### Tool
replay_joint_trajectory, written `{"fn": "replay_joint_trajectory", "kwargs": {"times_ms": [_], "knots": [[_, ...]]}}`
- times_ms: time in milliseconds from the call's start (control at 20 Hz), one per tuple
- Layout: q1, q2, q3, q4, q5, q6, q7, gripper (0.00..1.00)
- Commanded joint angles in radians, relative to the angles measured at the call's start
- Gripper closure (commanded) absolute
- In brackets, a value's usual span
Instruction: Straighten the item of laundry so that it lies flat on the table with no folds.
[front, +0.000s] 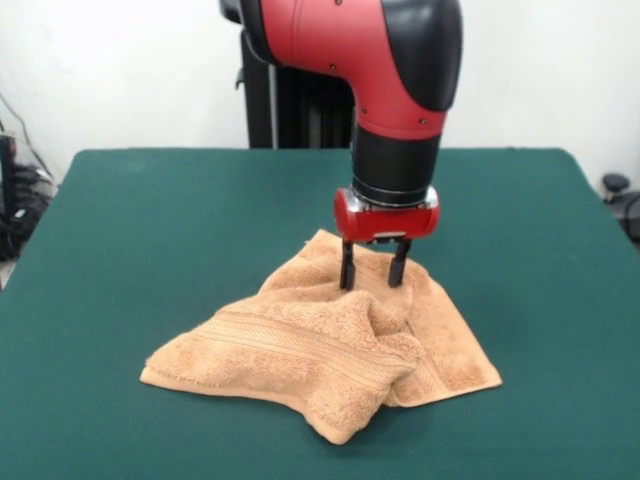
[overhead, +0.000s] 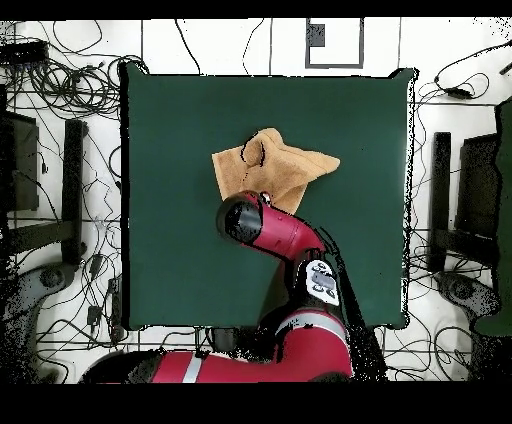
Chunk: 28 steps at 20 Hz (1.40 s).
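The orange-tan towel (front: 330, 345) lies crumpled and folded over itself on the green table (front: 150, 230), a little in front of the middle. One ribbed band runs across its front-left flap; a corner is tucked under at the front. My gripper (front: 373, 278) stands straight down over the towel's rear part, open, with both black fingertips (front: 347, 280) touching the cloth and a hump of cloth below the gap. In the overhead view the towel (overhead: 278, 165) shows above the arm's head (overhead: 245, 218), which hides the gripper.
The robot's pedestal (front: 290, 110) stands at the table's far edge. Cables and stands (overhead: 60, 200) surround the table on the floor. Green table top (overhead: 360, 130) stretches wide on all sides of the towel.
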<state>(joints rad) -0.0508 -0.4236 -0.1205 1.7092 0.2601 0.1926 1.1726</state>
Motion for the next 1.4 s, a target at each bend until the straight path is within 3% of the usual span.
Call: {"fn": "replay_joint_trajectory", "kwargs": {"times_ms": [50,700,1400], "knots": [[0.012,0.022,0.11,0.05,0.025,0.099,0.232,0.0],[0.025,0.048,0.084,-0.072,0.056,0.128,0.242,0.0],[0.086,0.058,-0.023,-0.339,0.089,0.427,0.332,0.0]]}}
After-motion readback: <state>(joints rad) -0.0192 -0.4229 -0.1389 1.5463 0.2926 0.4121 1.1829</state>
